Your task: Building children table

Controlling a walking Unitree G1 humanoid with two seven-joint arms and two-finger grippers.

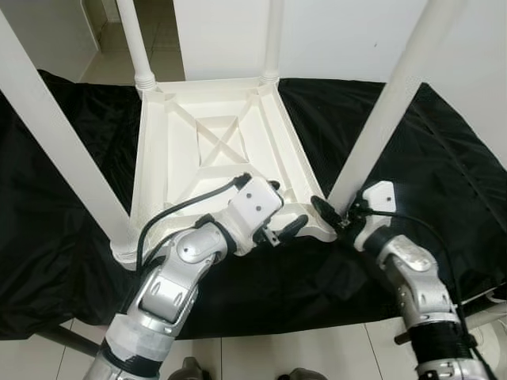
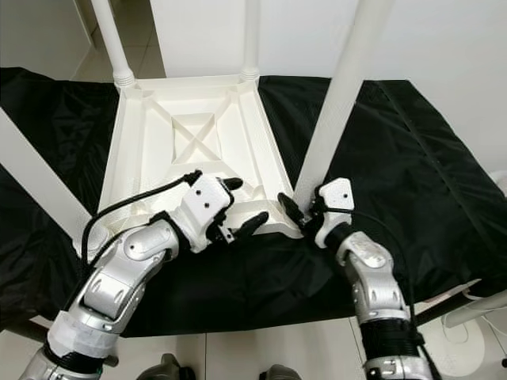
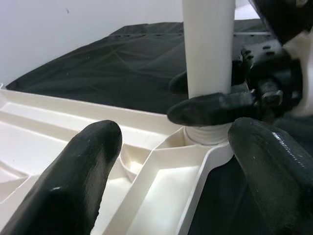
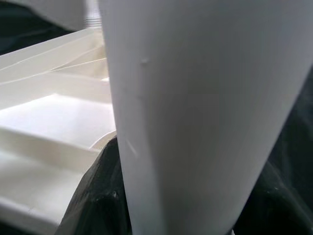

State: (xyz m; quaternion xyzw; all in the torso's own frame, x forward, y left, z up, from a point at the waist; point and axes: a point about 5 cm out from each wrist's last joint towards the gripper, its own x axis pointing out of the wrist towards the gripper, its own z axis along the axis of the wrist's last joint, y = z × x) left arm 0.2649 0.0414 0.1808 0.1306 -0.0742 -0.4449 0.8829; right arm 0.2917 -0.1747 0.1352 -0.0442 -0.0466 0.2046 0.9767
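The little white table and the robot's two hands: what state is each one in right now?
Table top: upside down on the black cloth.
Four legs: upright in the corners.
Near right leg: gripped at its base.
Right gripper: shut on that leg.
Left gripper: open, over the table's near edge.

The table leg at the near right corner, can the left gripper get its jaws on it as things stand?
Probably not at the base. The right gripper already clamps the table leg just above its socket, filling the spot that the open left gripper faces. Higher up, the leg is bare, so a grasp there looks possible.

Table legs' (image 1: 394, 101) tops beyond frame
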